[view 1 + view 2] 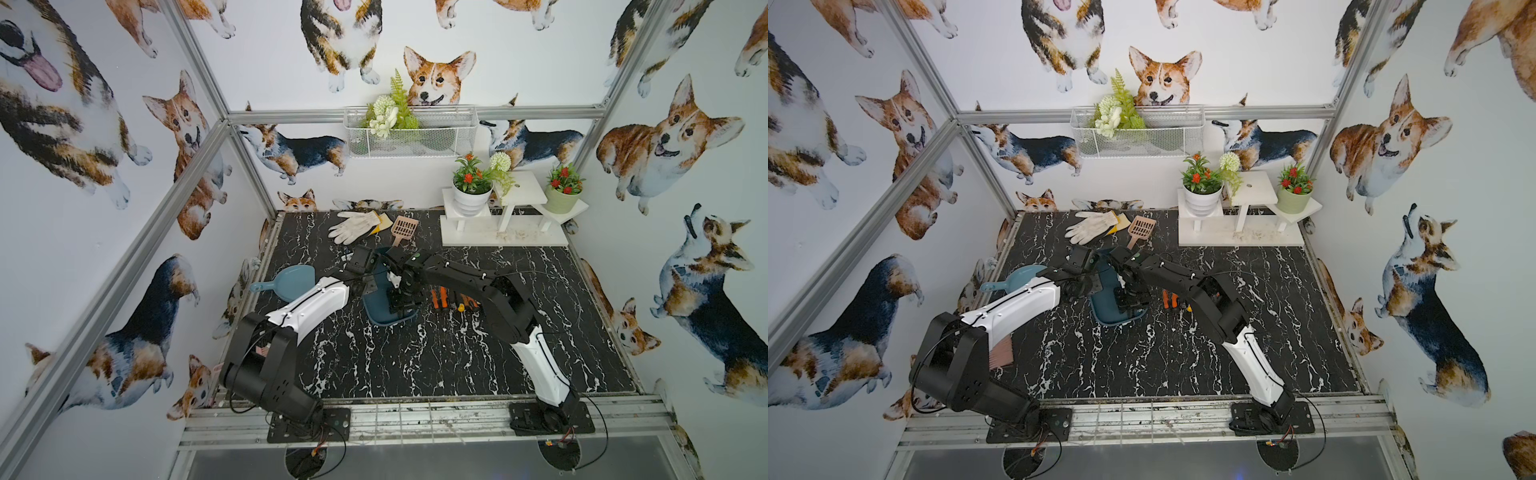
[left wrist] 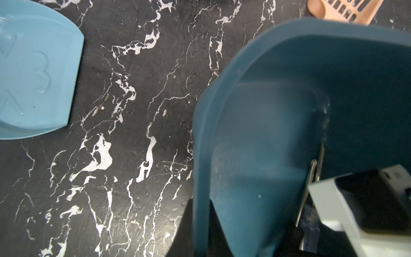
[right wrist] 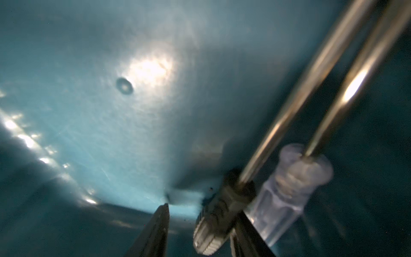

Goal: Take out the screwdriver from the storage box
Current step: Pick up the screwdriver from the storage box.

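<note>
Two screwdrivers lie side by side on the floor of the storage box (image 3: 106, 115), shafts nearly parallel: a black-handled screwdriver (image 3: 216, 219) and a clear-handled screwdriver (image 3: 289, 195) just beside it. In the left wrist view their shafts run close along the box wall opposite the clamped one.

The right gripper (image 3: 200, 209) is down inside the box with its jaws apart. The black handle sits between them, and a gap still shows on one side.

The left gripper (image 2: 200, 233) is closed on the box wall nearer the table's left edge.

In both top views the storage box (image 1: 384, 319) (image 1: 1105, 311) sits about mid-table, largely hidden by both arms.

Just beside it, towards the right edge, lie orange-handled tools (image 1: 440, 297). A light blue scoop (image 1: 291, 282) lies near the left edge. White gloves (image 1: 353, 226) and a pink slotted scoop (image 1: 404, 227) lie by the far edge, and a white plant stand (image 1: 503, 232) fills the far right corner.

Open marble tabletop (image 1: 415, 361) stretches from the box to the front edge.
</note>
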You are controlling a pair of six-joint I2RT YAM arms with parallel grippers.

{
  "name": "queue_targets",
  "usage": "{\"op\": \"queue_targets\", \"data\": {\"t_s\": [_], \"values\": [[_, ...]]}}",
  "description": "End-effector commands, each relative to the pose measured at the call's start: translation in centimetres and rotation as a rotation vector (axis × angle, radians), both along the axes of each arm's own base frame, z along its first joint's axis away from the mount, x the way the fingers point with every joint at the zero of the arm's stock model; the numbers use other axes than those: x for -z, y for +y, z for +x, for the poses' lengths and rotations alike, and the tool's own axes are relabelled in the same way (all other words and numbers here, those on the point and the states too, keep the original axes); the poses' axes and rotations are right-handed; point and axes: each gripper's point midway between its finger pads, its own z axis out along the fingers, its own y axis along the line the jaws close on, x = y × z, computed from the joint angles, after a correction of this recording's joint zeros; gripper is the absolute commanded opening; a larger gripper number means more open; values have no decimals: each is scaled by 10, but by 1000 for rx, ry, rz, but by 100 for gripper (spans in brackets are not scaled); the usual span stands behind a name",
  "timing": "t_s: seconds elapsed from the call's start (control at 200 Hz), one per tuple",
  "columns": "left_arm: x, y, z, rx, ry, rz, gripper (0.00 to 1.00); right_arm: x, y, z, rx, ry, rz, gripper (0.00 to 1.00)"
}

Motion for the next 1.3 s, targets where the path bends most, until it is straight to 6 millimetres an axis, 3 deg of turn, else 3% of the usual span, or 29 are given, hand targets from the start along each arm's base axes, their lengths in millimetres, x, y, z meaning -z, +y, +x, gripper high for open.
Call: {"op": "queue_targets", "data": {"t_s": [0.0,0.32,0.721,1.296], "values": [[-3,0,3,-5,-17,-4,0,15,-11,5,24,-19,-69,43],[-2,0,3,-4,-15,-2,0,12,-13,17,33,-97,-67,25],[4,0,2,-4,-5,4,0,2,-14,15,12,-119,-42,0],[6,2,7,-17,11,25,0,-37,-19,19,20,-194,17,0]]}}
